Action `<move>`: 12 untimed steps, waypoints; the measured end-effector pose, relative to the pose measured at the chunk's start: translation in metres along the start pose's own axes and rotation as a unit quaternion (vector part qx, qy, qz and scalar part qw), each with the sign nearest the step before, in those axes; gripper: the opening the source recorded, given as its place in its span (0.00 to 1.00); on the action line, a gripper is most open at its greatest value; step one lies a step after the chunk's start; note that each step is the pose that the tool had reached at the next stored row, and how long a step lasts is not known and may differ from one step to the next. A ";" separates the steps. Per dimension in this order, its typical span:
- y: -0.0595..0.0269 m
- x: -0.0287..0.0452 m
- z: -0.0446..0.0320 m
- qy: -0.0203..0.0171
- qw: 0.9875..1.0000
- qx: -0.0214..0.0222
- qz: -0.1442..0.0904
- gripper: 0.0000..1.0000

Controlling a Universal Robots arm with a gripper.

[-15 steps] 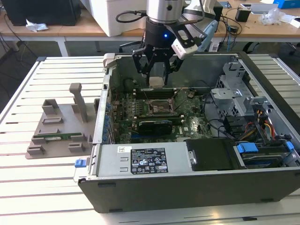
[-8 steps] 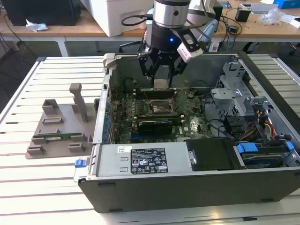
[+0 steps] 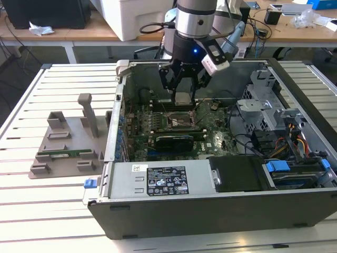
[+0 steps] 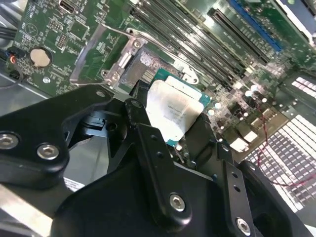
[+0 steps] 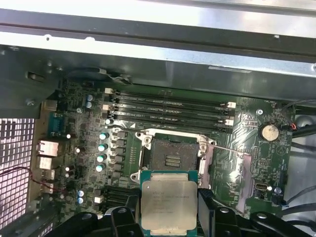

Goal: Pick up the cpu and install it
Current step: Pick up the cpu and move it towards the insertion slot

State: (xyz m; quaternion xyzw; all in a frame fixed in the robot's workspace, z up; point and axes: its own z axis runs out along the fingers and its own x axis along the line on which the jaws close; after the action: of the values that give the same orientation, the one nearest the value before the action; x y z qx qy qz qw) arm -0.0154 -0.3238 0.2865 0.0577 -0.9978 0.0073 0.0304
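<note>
Gripper [image 3: 182, 95] clamped on the cpu [image 5: 168, 205] — black fingers [image 5: 210, 212] press two opposite edges, and the silver top shows in both wrist views. In the exterior view the chip hangs inside the open computer case [image 3: 210, 216], above the motherboard [image 5: 247, 133]. Socket [image 5: 174, 159] is bare, with its metal frame [image 5: 224, 165] swung open — the cpu is near it, not yet seated. Grey parts tray [image 3: 58, 138] lies outside the case, on the exterior view's left.

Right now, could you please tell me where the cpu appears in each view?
Exterior view: cpu held between the fingers, above the empty socket.
First wrist view: cpu in the fingers, beside the socket.
Second wrist view: cpu behind the fingers, socket beyond.
Shared landmark: the socket.
</note>
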 end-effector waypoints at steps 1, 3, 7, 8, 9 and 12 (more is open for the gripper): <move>0.0001 -0.0013 0.0007 0.000 1.000 0.000 0.000 0.55; 0.0001 -0.0021 0.0012 0.000 1.000 0.000 0.000 0.55; 0.0001 -0.0022 0.0013 0.000 1.000 0.000 0.000 0.55; 0.0001 -0.0022 0.0013 0.000 1.000 0.000 0.000 0.55; 0.0001 -0.0022 0.0014 0.000 1.000 0.000 0.000 0.55; 0.0001 -0.0022 0.0014 0.000 1.000 0.000 0.000 0.55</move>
State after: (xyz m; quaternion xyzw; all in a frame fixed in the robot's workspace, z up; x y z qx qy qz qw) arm -0.0133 -0.3235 0.2849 0.0576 -0.9978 0.0072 0.0307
